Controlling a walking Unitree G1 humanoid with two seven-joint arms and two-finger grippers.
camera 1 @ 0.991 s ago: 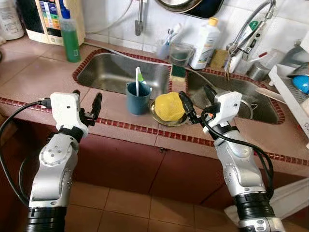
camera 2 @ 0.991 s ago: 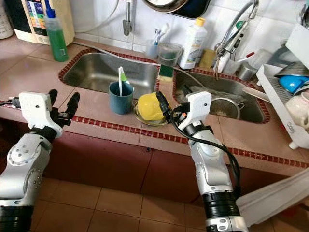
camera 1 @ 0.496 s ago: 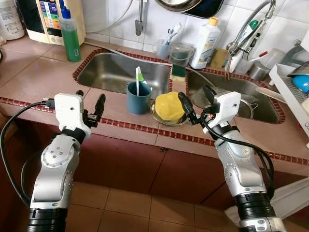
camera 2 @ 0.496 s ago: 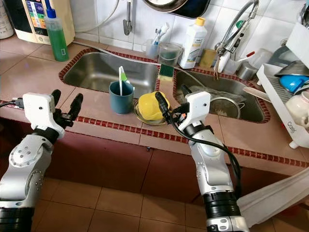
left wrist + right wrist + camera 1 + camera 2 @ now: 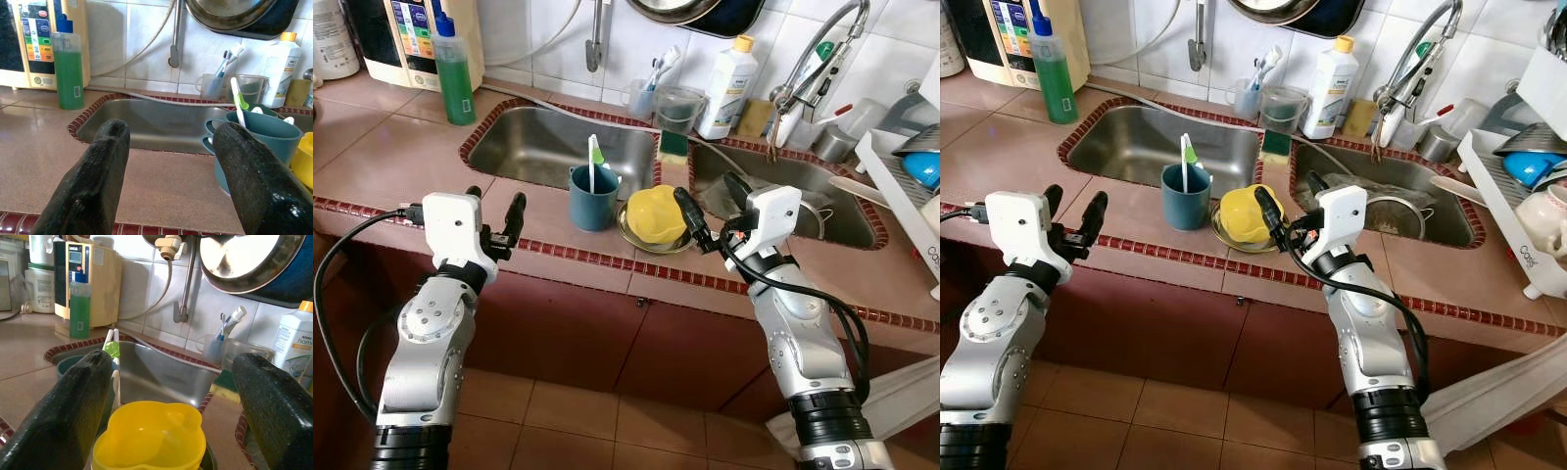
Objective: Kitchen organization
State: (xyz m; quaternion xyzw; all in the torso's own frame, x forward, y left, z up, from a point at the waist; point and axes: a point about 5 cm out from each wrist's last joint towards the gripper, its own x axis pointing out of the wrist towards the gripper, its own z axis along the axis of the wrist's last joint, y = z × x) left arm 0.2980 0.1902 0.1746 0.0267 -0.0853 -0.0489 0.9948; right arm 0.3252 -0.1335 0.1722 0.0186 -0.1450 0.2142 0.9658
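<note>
Right gripper [image 5: 705,201] hovering at frame centre with fingers spread wide, empty, just beside yellow cup [image 5: 656,213]. Sitting in a small metal dish [image 5: 634,238] on the counter ledge [image 5: 548,220] between two sinks. Standing just left of it, teal cup [image 5: 592,197] holding a green-and-white toothbrush [image 5: 592,162]. Left gripper [image 5: 495,213] waiting at middle left, fingers also parted, empty, over the tiled counter edge. Green soap bottle [image 5: 455,73] standing at upper left.
</note>
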